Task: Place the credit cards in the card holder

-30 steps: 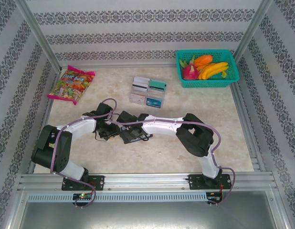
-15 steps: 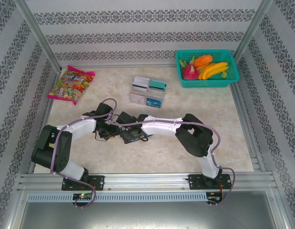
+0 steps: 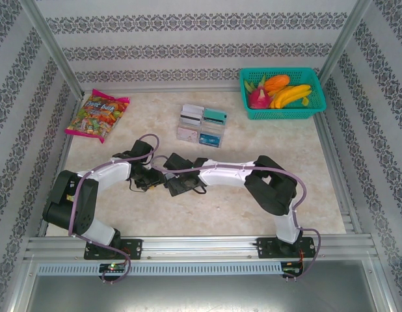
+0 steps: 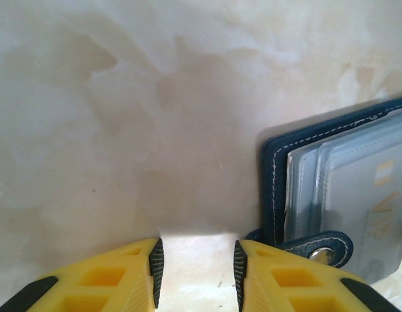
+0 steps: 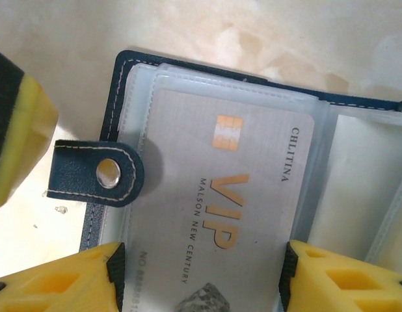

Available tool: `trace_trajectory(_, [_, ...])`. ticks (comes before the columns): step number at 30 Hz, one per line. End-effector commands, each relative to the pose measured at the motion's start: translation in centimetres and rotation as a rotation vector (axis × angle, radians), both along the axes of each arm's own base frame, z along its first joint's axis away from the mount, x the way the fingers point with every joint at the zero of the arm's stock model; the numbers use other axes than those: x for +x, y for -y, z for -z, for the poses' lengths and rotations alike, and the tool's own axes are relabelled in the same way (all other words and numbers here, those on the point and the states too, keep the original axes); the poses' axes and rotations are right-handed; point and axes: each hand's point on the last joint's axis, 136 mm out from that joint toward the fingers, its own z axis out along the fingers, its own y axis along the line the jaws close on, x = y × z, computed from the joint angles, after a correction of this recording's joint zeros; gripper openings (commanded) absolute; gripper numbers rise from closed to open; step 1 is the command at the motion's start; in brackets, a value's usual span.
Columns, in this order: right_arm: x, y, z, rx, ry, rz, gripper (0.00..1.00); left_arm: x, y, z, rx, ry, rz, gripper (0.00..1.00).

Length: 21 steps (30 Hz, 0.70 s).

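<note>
- Right wrist view: the card holder (image 5: pixel 120 84) is seen lying open on the table, its navy stitched edge and clear plastic sleeves facing up.
- A white-grey VIP card (image 5: pixel 233 195) with a gold chip lies on the sleeve page nearest the holder's outer edge. Whether it is inside the sleeve or on top of it cannot be told.
- The snap tab (image 5: pixel 100 174) is folded in from the card holder's outer edge, and its tip overlaps the clear sleeve.
- The fingers of the right gripper (image 5: pixel 202 270) are spread wide, one at each long edge of the VIP card. Whether they press on it cannot be told.
- Left wrist view: the fingers of the left gripper (image 4: pixel 194 266) are held a small gap apart, with nothing but bare table between them.
- The card holder's corner is seen just beside that gripper, and the snap tab lies right against one yellow finger.
- Top view: the right gripper is over the card holder and the left just beside it, near the middle of the table (image 3: pixel 272 153).
- The other credit cards (image 3: pixel 202 125) sit in a clear divided box beyond the card holder, apart from it, towards the back wall.
- A teal basket (image 3: pixel 318 105) of fruit is placed well away from the card holder in the far corner on the right arm's side.
- A bag of sweets (image 3: pixel 97 116) lies well away from it in the far corner on the left arm's side.
</note>
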Motion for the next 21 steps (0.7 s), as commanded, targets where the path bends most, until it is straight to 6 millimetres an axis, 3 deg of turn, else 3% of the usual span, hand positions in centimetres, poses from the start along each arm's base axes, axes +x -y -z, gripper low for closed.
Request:
trace_trajectory(1, [0.1,-0.2,-1.2,0.114,-0.049,0.022,0.6,0.7,-0.2,-0.6,-0.006,0.021,-0.014,0.38])
trace_trajectory(11, [0.2,-0.9,-2.0,0.302,-0.168,0.023,0.58,1.2,0.4,-1.8,-0.05,0.059,-0.013,0.38])
trace_trajectory(16, [-0.2,-0.3,-1.8,0.17,-0.107,-0.028,0.68,1.4,0.5,-2.2,-0.052,0.066,-0.01,0.38])
trace_trajectory(21, [-0.7,0.4,-0.4,0.031,-0.072,-0.054,0.7,1.6,0.6,-2.0,-0.06,0.063,-0.013,0.38])
